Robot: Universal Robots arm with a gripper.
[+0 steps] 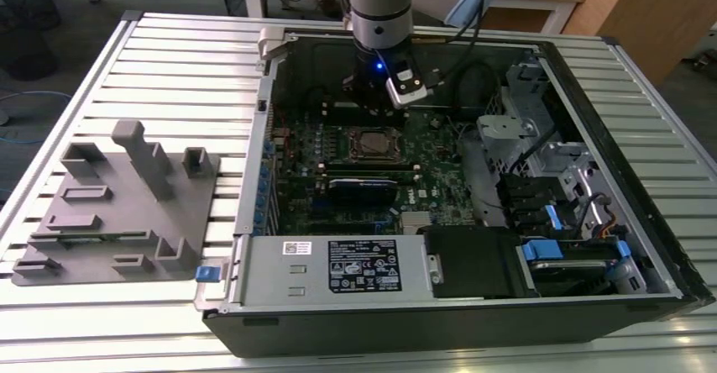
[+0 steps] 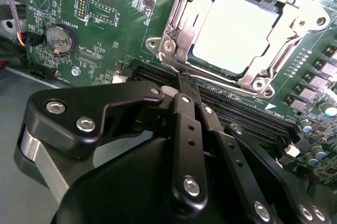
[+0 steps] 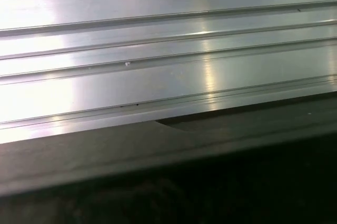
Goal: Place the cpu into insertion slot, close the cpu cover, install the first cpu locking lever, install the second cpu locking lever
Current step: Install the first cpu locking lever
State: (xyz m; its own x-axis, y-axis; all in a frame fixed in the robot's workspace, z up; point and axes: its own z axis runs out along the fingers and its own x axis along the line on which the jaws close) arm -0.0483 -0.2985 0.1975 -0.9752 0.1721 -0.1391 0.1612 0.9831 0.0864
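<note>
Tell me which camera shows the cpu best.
The second wrist view: the cpu sits close up, its silver top framed by the cpu cover. In the exterior view it is a small distant square.

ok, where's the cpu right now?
The cpu sits in the insertion slot on the green motherboard, framed by the cpu cover. In the second wrist view, the end effector is just beside the socket's edge.
</note>
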